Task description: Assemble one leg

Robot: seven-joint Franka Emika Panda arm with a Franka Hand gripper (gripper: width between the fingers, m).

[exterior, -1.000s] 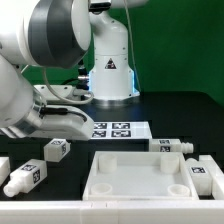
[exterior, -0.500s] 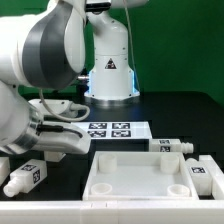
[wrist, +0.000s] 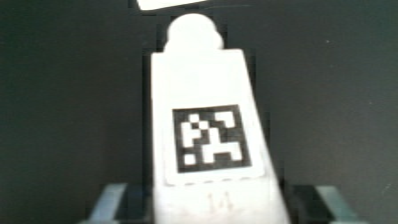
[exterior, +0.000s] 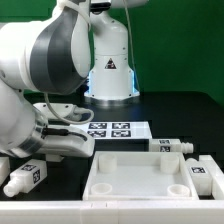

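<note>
In the wrist view a white leg (wrist: pixel 210 120) lies on the black table between my jaws, its round stub pointing away and a square tag on its upper face. My gripper (wrist: pixel 221 205) is open, with one finger (wrist: pixel 118 205) on each side of the leg's wide end and a dark gap to each. In the exterior view my arm (exterior: pixel 50 80) hides this leg and the fingers. Other legs lie at the front left (exterior: pixel 25 178) and on the right (exterior: pixel 172 146).
The large square white tray-like piece (exterior: pixel 100 172) lies at the front centre, with another tagged peg (exterior: pixel 201 172) at its right edge. The marker board (exterior: pixel 115 129) lies behind it, in front of the robot's base (exterior: pixel 110 75).
My arm has come down and forward on the exterior view's left. It now covers the leg that lay in the open left of the tray-like piece a second ago.
</note>
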